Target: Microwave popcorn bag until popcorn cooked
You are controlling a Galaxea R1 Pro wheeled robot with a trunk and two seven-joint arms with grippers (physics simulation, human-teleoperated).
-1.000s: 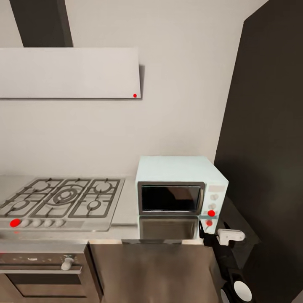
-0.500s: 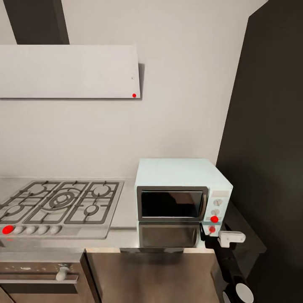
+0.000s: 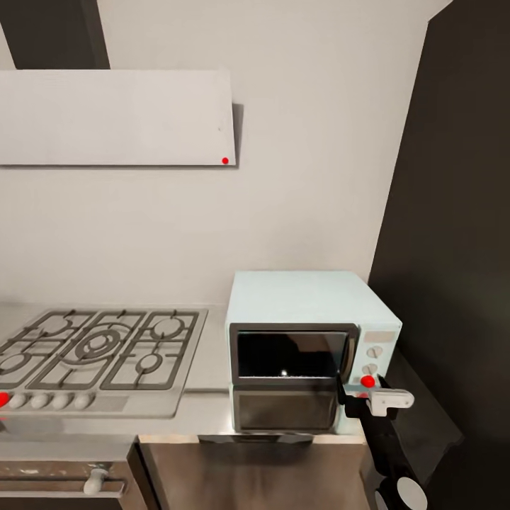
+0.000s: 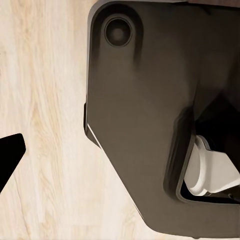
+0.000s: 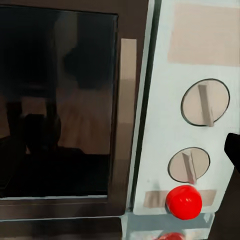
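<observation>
Mint-blue microwave sits door shut, right gripper parked right by its red dot; grip state, can't tell.

One microwave with two knobs, one red dot; one hob.

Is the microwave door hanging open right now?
No, the microwave has its dark glass door flat against the front, next to the two knobs and the red dot.

Black right arm; black-fingered end effector; white round joint cap
</observation>
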